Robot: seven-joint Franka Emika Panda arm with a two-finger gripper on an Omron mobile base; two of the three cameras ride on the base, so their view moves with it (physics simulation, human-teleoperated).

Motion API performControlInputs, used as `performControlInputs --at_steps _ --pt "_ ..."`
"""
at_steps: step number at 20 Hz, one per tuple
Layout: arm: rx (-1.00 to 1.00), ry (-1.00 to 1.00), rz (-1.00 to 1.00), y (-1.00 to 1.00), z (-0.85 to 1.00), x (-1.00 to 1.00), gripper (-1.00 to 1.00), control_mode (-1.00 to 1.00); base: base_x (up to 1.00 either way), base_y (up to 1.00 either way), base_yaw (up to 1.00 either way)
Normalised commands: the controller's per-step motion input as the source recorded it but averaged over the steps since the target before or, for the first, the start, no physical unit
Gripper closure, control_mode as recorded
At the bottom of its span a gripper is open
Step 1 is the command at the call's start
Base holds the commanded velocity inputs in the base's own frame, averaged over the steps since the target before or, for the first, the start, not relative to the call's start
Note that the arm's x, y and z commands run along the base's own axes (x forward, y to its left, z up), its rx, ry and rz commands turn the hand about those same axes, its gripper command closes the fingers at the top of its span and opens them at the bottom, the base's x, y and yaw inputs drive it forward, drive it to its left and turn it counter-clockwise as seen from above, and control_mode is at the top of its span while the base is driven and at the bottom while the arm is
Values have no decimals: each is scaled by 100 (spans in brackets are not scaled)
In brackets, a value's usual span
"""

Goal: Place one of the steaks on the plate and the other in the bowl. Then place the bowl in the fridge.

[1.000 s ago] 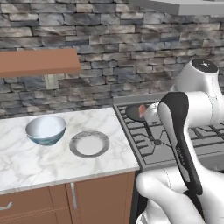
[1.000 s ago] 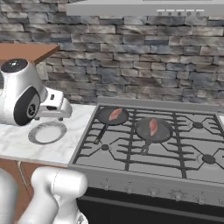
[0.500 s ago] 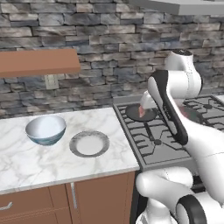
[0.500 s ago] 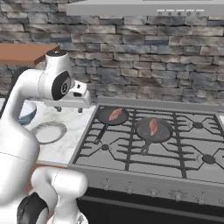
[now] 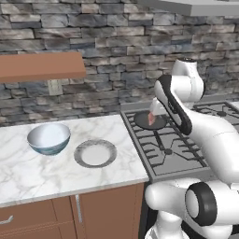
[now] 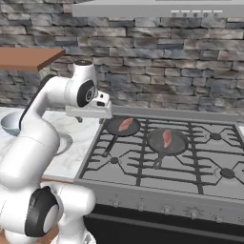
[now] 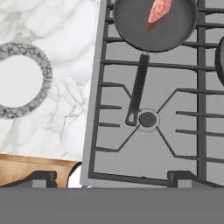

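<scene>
Here we note the pincer (image 6: 89, 116) standing wide open and holding nothing, raised above the seam where the marble counter (image 5: 28, 168) meets the stove (image 6: 190, 167). In the hand view its two dark fingertips (image 7: 41, 178) sit far apart at the bottom edge, one over the counter's wooden front, the other over the stove's front rim.

We count two steaks. The nearer steak (image 6: 125, 125) lies in a dark frying pan (image 6: 122, 127) on the stove's rear left burner; the hand view shows the same meat (image 7: 159, 9) tilted in the pan, with the pan handle (image 7: 137, 89) running toward the camera. The second steak (image 6: 167, 138) lies in another dark pan (image 6: 167, 141) just right of the first, on the middle burner.

The plate (image 5: 95, 153), grey speckled rim and white centre, sits bare on the counter near the stove edge. The bowl (image 5: 48, 138), pale blue outside, stands upright just left of the plate and slightly farther back, apart from it, with nothing inside.

Behind everything runs a stone wall (image 5: 107, 42), with a wooden shelf (image 5: 39, 66) above the bowl.
</scene>
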Motion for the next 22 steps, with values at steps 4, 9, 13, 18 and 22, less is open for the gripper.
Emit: performControlInputs --at_steps 4,9,13,18,22 --pt "-1 0 0 -17 -36 60 -100 -100 0 0 0" --pt "0 2 0 -21 -18 59 -100 -100 0 0 0" --pt "0 0 0 -19 -26 60 -100 -100 0 0 0" --pt "0 0 0 -14 -29 63 -100 -100 0 0 0" --pt "0 0 0 -7 -22 52 -100 -100 0 0 0"
